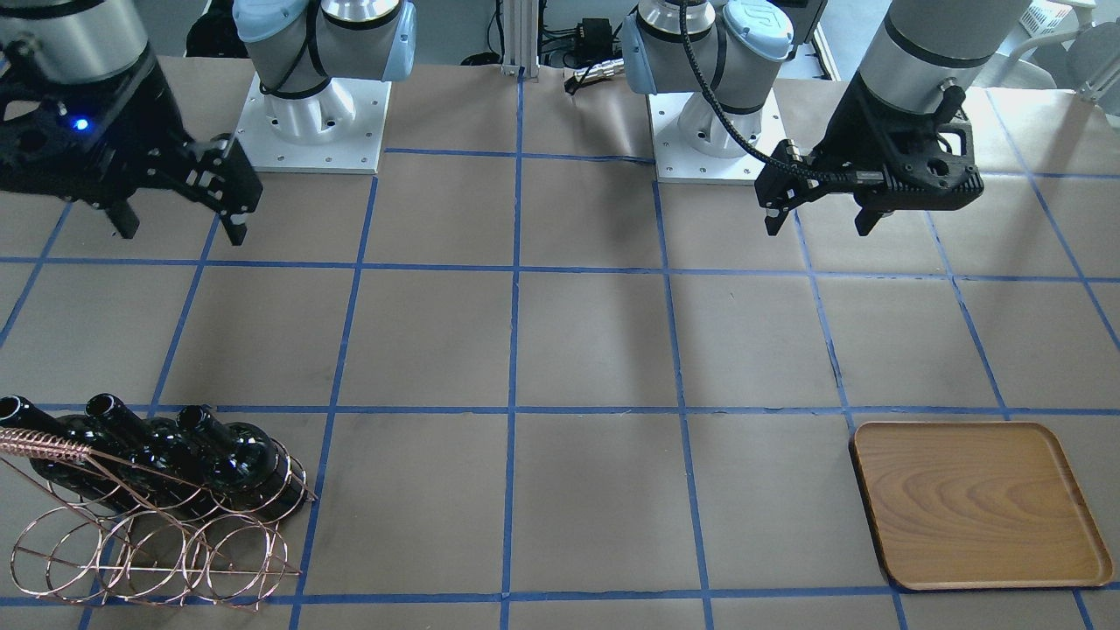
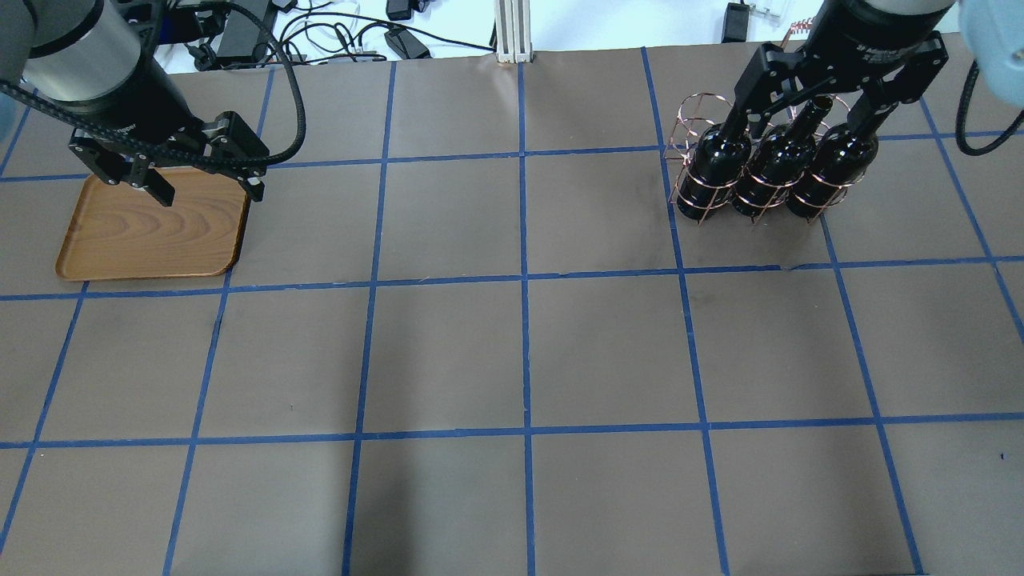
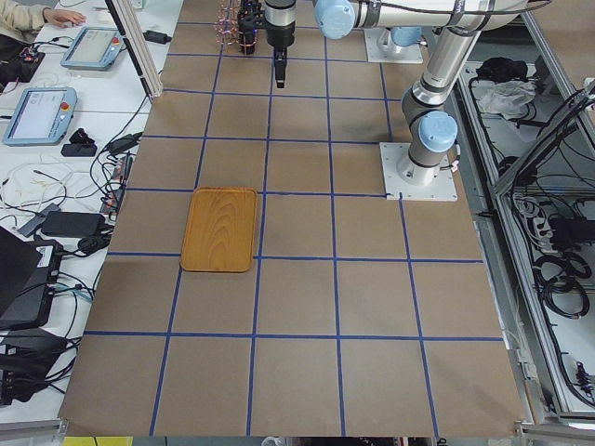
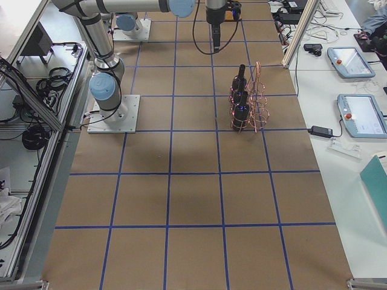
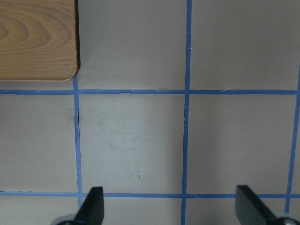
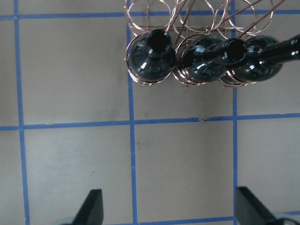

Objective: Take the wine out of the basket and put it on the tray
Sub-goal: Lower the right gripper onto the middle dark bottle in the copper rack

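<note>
Three near-black wine bottles [image 2: 772,164] stand upright in one row of the copper wire basket [image 2: 694,120] at the far right; they also show in the right wrist view [image 6: 152,54]. My right gripper [image 2: 800,124] is open and empty, high above the table on the robot's side of the basket [image 6: 197,14]. The brown wooden tray [image 2: 152,232] lies empty at the far left. My left gripper [image 2: 210,194] is open and empty, hovering by the tray's near right corner [image 5: 37,37].
Brown paper with blue tape grid lines covers the table [image 2: 520,360]. The arm bases [image 1: 311,131] stand at the robot's edge. Cables and teach pendants [image 4: 351,60] lie on side benches beyond the table's far edge.
</note>
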### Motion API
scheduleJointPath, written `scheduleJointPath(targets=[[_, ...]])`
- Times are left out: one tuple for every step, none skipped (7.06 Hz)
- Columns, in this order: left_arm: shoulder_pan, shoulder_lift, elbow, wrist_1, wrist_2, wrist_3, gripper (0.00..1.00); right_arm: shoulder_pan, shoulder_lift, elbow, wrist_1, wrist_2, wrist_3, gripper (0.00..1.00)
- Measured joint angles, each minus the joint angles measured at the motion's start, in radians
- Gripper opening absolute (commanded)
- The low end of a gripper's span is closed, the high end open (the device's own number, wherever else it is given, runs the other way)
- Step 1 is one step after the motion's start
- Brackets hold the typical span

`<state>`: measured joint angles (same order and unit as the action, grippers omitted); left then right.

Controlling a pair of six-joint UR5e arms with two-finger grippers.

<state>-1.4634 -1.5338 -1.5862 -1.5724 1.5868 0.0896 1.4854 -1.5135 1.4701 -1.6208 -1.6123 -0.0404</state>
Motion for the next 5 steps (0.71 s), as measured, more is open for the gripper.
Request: scheduleJointPath(targets=[[0.0,0.0,0.0,0.0,0.0,0.0,1.0,-0.044,0.062,-0.036,-0.006,0.011,-0.01,1.0],[0.0,0.0,0.0,0.0,0.001,0.0,1.0,-0.08,0.118,-0.054,-0.033,0.027,-0.028,1.0],[0.0,0.0,0.0,-0.001,0.001,0.0,1.0,-0.101,0.164,-0.061,-0.074,0.034,-0.048,1.0],[0.0,0.0,0.0,-0.001,0.001,0.0,1.0,-0.109,0.198,-0.061,-0.103,0.036,-0.07,1.0],[0.0,0.0,0.0,-0.002,0.001,0.0,1.0,-0.113,0.219,-0.059,-0.118,0.035,-0.096,0.99]])
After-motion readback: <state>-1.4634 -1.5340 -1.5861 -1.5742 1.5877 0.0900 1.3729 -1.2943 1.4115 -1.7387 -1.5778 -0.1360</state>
